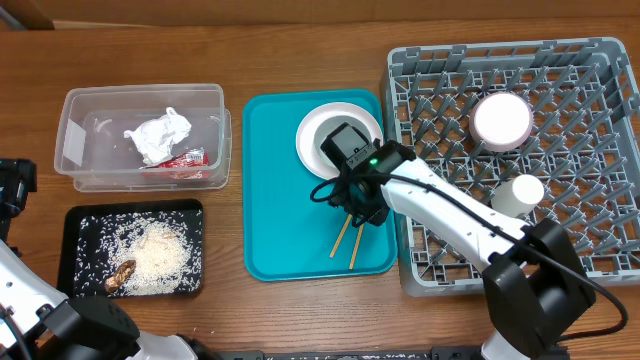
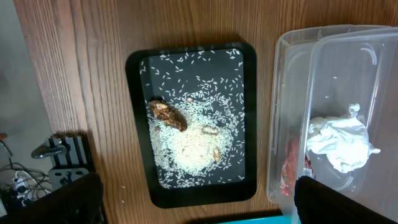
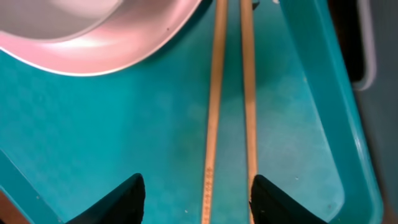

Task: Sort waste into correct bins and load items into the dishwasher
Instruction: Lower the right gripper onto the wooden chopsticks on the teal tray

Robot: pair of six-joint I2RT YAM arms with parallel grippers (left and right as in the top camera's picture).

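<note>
Right wrist view: two chopsticks (image 3: pixel 215 112) lie parallel on the teal tray (image 3: pixel 93 143), long axes running straight between the right gripper (image 3: pixel 198 186) and its parted jaws; the left gripper (image 2: pixel 199 200) jaws gape wide.

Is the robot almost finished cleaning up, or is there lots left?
Mostly done. The napkin and wrapper lie in the clear tub, the rice in the black tray; a bowl and cup sit in the rack. The right gripper straddles the chopsticks now. Those and the plate on the teal tray are left.
</note>
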